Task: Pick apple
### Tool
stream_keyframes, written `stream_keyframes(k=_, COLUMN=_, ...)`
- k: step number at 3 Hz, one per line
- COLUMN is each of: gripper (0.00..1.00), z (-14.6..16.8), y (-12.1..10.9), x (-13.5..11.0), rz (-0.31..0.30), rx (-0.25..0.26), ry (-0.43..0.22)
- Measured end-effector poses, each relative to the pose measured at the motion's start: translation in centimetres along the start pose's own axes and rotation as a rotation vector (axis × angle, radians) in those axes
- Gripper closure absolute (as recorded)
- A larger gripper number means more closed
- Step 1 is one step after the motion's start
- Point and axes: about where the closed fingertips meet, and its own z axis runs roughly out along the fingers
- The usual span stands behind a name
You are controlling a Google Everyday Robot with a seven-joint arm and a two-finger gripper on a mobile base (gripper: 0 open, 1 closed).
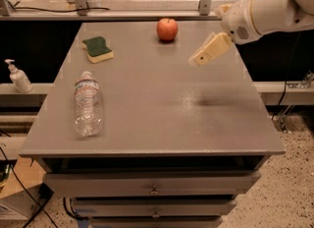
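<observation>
Jaws first: fully open, and nothing is held in them. In the camera view, the gripper [198, 60] hangs above the grey table [147, 84], over its far right part, angled down and toward the middle from the white arm [265, 13] that reaches in from the upper right. The apple [167, 29] sits upright on the tabletop near the far edge, clear of the gripper and a little to its left. Over at the far left corner lies a green and yellow sponge [97, 48]. A clear plastic bottle [87, 104] lies on its side along the left edge, cap pointing away. Off the table, to the left, stands a pump dispenser [18, 76].
</observation>
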Motion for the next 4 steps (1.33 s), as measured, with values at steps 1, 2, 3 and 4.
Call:
stream_keyframes(k=1, gripper=0.0, z=2.9, y=-2.6, x=-0.4, rz=0.008, rx=0.039, ry=-0.035)
stream_keyframes(k=2, gripper=0.0, z=5.7, y=-5.5, x=-0.3, rz=0.036, rx=0.07, ry=-0.089)
stream_keyframes(k=3, gripper=0.0, z=9.1, y=-8.0, x=0.4, rz=0.071, rx=0.074, ry=-0.11)
stream_keyframes(k=4, gripper=0.0, z=9.1, y=-8.0, x=0.4, rz=0.071, rx=0.073, ry=-0.11)
